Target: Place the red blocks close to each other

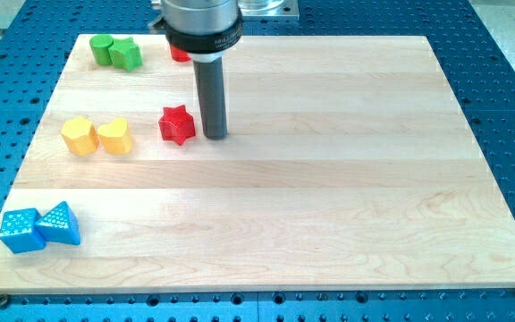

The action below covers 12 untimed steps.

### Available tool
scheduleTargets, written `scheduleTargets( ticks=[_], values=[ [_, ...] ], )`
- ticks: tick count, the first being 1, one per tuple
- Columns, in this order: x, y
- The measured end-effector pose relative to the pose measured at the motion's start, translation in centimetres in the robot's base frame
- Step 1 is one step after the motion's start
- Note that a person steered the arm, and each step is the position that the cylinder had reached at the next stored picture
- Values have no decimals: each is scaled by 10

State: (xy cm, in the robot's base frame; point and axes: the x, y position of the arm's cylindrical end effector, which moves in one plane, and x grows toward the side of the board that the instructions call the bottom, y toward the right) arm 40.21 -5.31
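Tip (215, 135) just right of red star (177, 124) | second red block (180, 55) mostly hidden | no fingers visible

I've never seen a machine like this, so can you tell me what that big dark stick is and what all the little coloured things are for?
That stick is the end of a robot arm. It has no gripper and holds nothing; my tip only slides along the wooden board and pushes blocks. One camera looks down at the board.

My tip is just to the view's right of a red star block. Another red block peeks out behind the arm at the top. There are also two green blocks, two yellow blocks and two blue blocks.
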Motion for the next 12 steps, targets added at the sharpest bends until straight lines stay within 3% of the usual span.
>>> scheduleTargets(
  ticks=[2,7,8,9,10,12],
  values=[
    [-25,8],
    [-23,-24],
    [-6,-31],
    [71,-32],
    [77,-54],
    [5,-59]
  ],
)
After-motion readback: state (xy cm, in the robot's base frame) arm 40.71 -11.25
